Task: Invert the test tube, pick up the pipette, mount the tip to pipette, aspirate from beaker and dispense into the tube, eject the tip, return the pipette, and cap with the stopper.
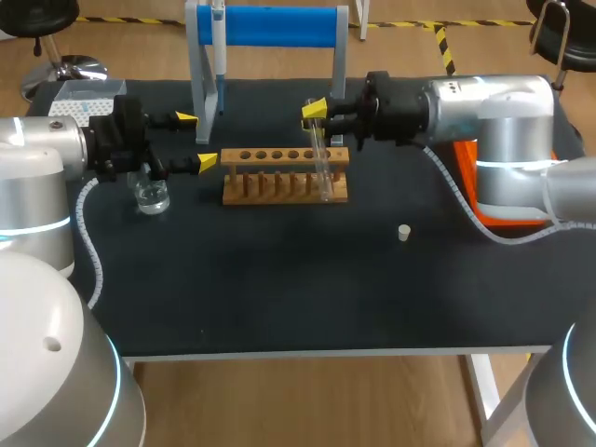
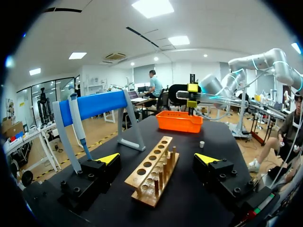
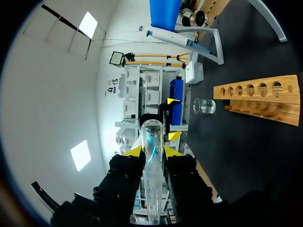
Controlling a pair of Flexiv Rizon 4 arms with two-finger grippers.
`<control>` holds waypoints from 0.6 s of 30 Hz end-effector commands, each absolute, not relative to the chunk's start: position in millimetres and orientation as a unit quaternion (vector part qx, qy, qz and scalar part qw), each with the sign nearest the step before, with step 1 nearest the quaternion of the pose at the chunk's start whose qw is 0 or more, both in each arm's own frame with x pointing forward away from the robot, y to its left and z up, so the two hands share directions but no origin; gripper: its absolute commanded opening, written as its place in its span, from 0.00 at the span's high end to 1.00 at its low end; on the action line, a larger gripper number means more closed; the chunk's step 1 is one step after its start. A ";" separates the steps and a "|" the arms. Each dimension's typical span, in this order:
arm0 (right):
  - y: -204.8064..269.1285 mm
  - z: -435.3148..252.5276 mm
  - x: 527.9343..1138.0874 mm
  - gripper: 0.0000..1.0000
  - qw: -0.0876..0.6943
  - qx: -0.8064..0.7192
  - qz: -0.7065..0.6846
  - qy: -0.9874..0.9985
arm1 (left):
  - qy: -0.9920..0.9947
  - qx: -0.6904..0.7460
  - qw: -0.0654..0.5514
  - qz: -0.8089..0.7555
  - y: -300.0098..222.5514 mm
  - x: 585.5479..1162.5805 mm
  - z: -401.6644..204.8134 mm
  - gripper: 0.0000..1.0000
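Observation:
My right gripper (image 1: pixel 317 116) is shut on a clear test tube (image 1: pixel 322 166), which lies roughly level in the air over the right end of the wooden rack (image 1: pixel 284 177). In the right wrist view the tube (image 3: pixel 152 175) runs between my yellow fingertips (image 3: pixel 135 151). My left gripper (image 1: pixel 196 140) stands open and empty beside the rack's left end, above the glass beaker (image 1: pixel 151 196). The left wrist view shows the rack (image 2: pixel 154 172) ahead of that gripper (image 2: pixel 157 158). The pipette (image 1: pixel 219 37) hangs on the blue stand (image 1: pixel 270 26). A small white stopper (image 1: pixel 404 233) lies on the table.
An orange tray (image 2: pixel 180 120) sits at the table's right, behind my right arm. A white box (image 1: pixel 79 98) stands at the back left corner. The stand's grey legs (image 1: pixel 205 93) rise just behind the rack.

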State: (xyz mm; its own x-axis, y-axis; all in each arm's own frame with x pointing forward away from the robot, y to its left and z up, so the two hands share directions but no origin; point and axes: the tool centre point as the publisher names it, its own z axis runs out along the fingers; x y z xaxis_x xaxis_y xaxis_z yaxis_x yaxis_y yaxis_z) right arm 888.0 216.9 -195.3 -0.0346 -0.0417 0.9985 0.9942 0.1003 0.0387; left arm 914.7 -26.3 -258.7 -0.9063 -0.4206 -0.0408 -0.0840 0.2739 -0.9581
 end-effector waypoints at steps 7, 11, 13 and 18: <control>216.4 -194.5 888.0 1.00 0.525 -0.455 -0.492 -0.524 | 0.720 -0.005 0.260 -0.643 -30.4 905.0 -250.4 0.00; 216.4 -194.5 888.0 1.00 0.525 -0.455 -0.492 -0.524 | 0.712 0.052 0.261 -0.650 -36.7 900.2 -246.9 0.00; 216.4 -194.5 888.0 1.00 0.525 -0.455 -0.492 -0.524 | 0.713 0.035 0.244 -0.656 -38.6 902.1 -245.3 0.00; 216.4 -194.5 888.0 1.00 0.525 -0.455 -0.492 -0.524 | 0.713 0.035 0.244 -0.656 -38.6 902.1 -245.3 0.00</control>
State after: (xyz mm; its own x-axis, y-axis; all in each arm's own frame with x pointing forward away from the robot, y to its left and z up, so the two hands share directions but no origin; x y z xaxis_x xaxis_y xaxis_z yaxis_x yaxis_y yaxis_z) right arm 887.9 216.6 -195.1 -0.0344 -0.0409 0.9986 0.9942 0.1008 0.0383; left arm 896.4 -43.3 -240.3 -0.8746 -0.2823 -0.3942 0.3522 0.1889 -0.9167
